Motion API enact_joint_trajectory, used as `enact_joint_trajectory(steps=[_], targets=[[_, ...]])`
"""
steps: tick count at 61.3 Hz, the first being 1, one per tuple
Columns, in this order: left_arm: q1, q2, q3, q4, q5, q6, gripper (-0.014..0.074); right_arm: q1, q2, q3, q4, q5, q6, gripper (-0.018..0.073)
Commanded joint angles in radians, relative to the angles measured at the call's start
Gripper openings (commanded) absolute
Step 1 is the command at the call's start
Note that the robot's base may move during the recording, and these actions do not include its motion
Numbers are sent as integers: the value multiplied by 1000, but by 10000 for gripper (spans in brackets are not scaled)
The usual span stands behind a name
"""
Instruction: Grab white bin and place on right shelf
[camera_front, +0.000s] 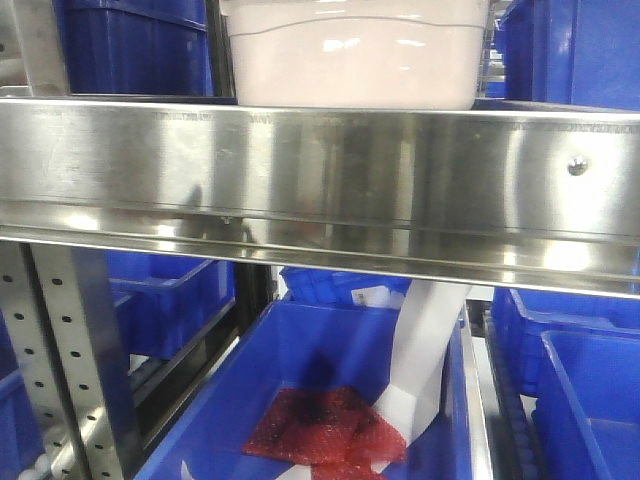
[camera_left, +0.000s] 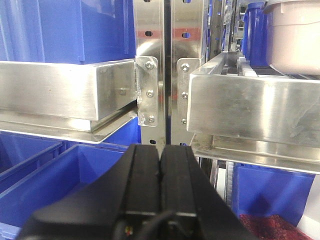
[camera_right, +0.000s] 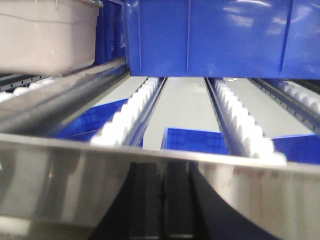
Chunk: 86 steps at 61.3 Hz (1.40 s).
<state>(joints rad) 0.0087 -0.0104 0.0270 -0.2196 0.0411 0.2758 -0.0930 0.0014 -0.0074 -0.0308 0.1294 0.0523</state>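
The white bin (camera_front: 355, 60) stands on the right shelf (camera_front: 320, 170), just behind its shiny front rail, at the top centre of the front view. Neither gripper shows in that view. In the left wrist view the white bin (camera_left: 295, 35) is at the top right on the right shelf (camera_left: 250, 107). My left gripper (camera_left: 160, 148) hangs below and left of it, shut and empty, facing the perforated uprights. In the right wrist view the white bin (camera_right: 45, 40) sits at the top left. My right gripper (camera_right: 161, 166) is shut and empty, close against the steel rail (camera_right: 60, 185).
A blue bin (camera_right: 220, 37) sits on the roller tracks (camera_right: 130, 117) right of the white bin. More blue bins (camera_front: 590, 390) fill the level below; one (camera_front: 290, 400) holds a red bag (camera_front: 320, 425) and white paper (camera_front: 425, 350). Another steel shelf (camera_left: 60, 90) stands left.
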Motion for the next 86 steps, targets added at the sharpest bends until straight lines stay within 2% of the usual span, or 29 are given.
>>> enact_joint_trajectory(steps=[1,4,25,38,86], targets=[[1,-9,1,-13,-95,-7,-118,1,-31,41,-12,-174,9,69],[1,-9,1,-13,-93,-7,-118,2,-29,34,-12,-137,9,69],[1,-9,1,-13,-93,-7,-118,6,-30,36,-10,-147,13,69],[1,-9,1,-13,-93,-7,-118,66,-30,36,-10,-143,15,69],[1,-9,1,-13,-93,-7,-118,64,-30,36,11,-170,15,69]])
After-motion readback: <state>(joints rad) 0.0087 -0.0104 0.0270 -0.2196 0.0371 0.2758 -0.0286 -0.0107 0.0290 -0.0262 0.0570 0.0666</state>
